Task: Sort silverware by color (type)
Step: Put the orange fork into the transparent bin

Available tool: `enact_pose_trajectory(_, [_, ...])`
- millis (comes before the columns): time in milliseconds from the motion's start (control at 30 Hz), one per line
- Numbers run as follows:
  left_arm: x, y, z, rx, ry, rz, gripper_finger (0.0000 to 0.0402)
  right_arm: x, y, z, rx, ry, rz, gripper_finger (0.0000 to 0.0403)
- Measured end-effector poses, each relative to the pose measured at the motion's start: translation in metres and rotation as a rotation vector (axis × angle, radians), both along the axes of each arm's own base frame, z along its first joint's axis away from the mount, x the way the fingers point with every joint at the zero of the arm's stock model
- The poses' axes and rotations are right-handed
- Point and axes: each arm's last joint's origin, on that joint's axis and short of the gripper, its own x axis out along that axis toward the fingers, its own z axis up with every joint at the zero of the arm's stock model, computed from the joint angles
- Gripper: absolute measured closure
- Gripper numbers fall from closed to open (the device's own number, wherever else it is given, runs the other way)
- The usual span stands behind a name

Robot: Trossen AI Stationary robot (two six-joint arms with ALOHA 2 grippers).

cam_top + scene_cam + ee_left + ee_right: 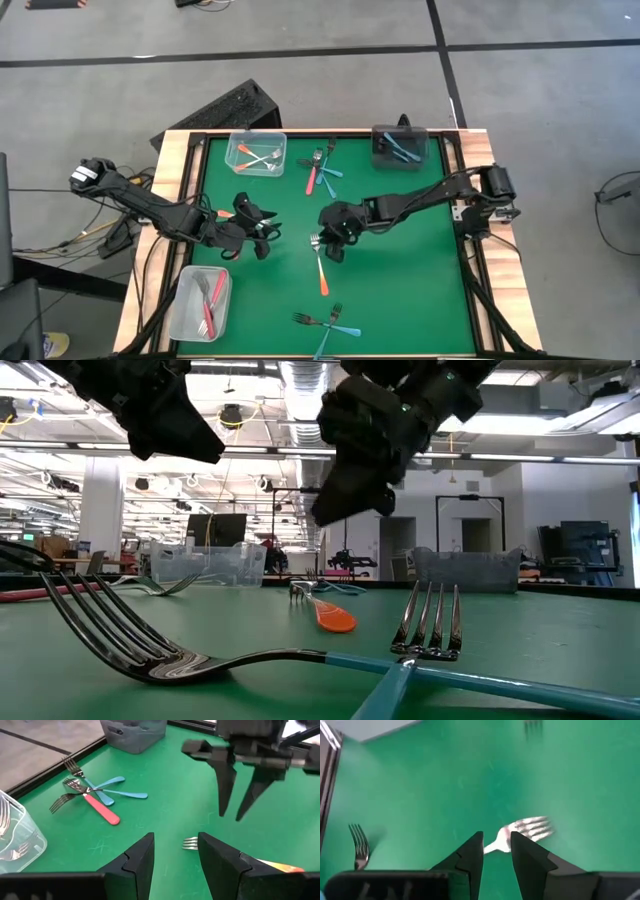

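1. In the high view the orange fork (pixel 321 266) lay just below the centre of the green tabletop (pixel 400 280); its long axis ran up and down the frame, tines at the upper end and orange handle towards the bottom.
2. The right pincer (pixel 332 246) hung over the tine end of that fork; its wrist view showed the two dark fingers parted, released and holding nothing, with the fork's neck (pixel 496 845) in the gap between them; whether they touched the metal could not be told.
3. The left pincer (pixel 262 243) hovered left of centre, also parted and empty, pointing at the same fork from the side; its wrist view showed the tines (pixel 190 843) just beyond its fingertips; the right arm was judged the nearer and the one at work.
4. The likely next step, as a judgement: close on the neck, across the fork's long axis, and lift; the thin metal lying flat might slip.
5. Elsewhere: a red and blue cluster (pixel 320 168) at upper centre; blue forks (pixel 325 325) at the bottom; a clear bin (pixel 255 152) at upper left, a dark bin (pixel 400 147) at upper right holding blue forks, and a clear bin (pixel 200 302) at lower left holding a red one.
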Motion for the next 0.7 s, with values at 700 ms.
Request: enact_pose_trajectory(700, [-0.006, -0.002, -0.005, 0.008, 0.039, 0.03, 0.0262, 0.014, 0.038, -0.067, 0.009, 0.077, -0.234, 0.0183])
